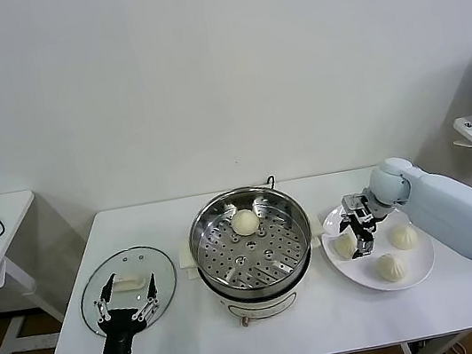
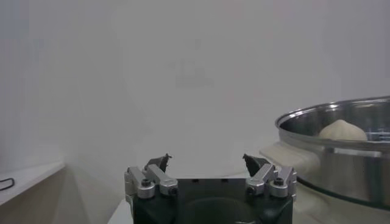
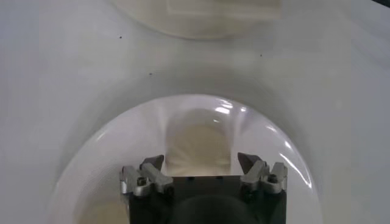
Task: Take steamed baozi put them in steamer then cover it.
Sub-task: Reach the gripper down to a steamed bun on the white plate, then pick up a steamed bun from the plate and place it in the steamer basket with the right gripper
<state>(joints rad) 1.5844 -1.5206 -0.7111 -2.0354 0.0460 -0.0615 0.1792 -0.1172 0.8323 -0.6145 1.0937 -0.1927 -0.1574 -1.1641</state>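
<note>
My right gripper (image 1: 358, 228) hangs over the white plate (image 1: 418, 276), jaws spread wide with a bun between their tips. The nearest steamed baozi (image 1: 346, 247) lies directly under it, towards the steamer; in the right wrist view the pale bun (image 3: 198, 149) sits centred between the fingers (image 3: 250, 163), though I can't quite tell whether they touch it. Two more buns rest further out on the plate, and one is already in the steamer (image 1: 251, 245). My left gripper (image 1: 129, 303) waits spread and empty above the cover (image 1: 115, 290), which lies flat on the table (image 1: 331, 323).
</note>
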